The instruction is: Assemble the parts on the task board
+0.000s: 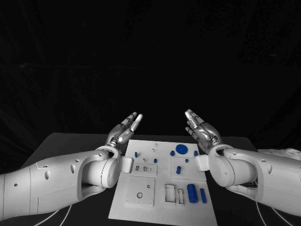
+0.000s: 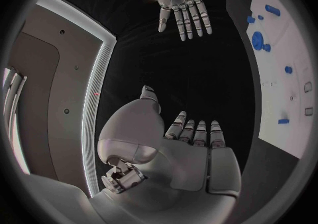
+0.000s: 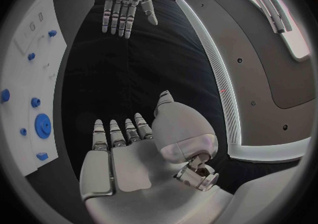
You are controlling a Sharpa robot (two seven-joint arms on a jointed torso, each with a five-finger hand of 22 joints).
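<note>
Black counter (image 1: 69, 141) under a dark backdrop carries the white task board (image 1: 161, 188), its blue parts (image 1: 182, 149) lying mostly toward the far end. Left hand (image 1: 123, 128) and right hand (image 1: 201, 128) hover raised above the board's far corners, fingers straight, apart, holding nothing. No readable writing.

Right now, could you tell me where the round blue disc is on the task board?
In the head view the round blue disc lies near the far edge of the task board, on the robot's right side, close below the raised right hand.
</note>
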